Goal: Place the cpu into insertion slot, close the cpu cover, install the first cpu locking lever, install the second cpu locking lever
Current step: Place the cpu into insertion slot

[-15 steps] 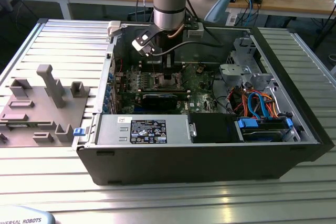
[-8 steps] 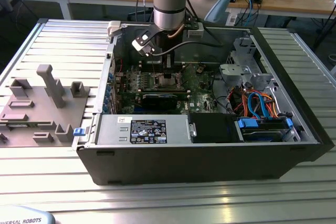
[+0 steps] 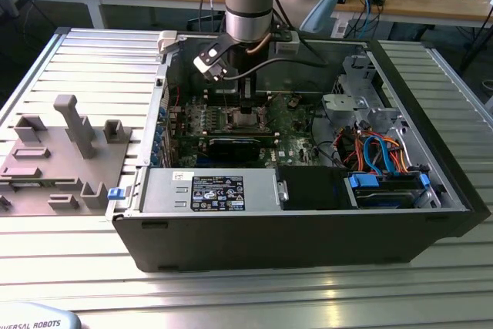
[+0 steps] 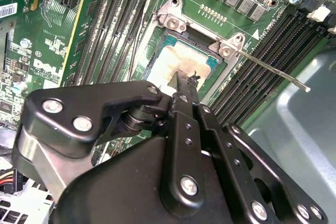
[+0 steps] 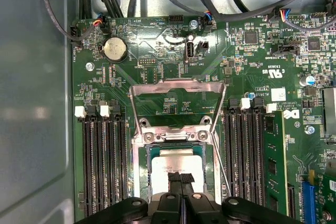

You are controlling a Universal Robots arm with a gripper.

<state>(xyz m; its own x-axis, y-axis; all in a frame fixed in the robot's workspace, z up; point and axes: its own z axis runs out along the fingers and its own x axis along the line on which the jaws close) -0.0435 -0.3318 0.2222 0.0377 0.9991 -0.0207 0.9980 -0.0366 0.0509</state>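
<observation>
So the cpu [image 5: 176, 162] sits in the insertion slot [image 5: 140, 171], with the pincer [image 5: 181, 177] pinched narrow right over it. Beside the slot the cpu cover [image 5: 178, 83] stands flipped open, a thin lever [image 4: 273, 70] pokes out sideways, and RAM slots [image 5: 102, 161] flank it. The PC case [image 3: 308, 244] rests on a ribbed metal desk [image 3: 92, 59], with cluttered wooden desks [image 3: 439, 7] behind.

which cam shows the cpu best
The first wrist view: it looks straight down on the cpu in the insertion slot, gripper covering one edge. The second wrist view sees it slanted; the exterior view, from afar.
</observation>
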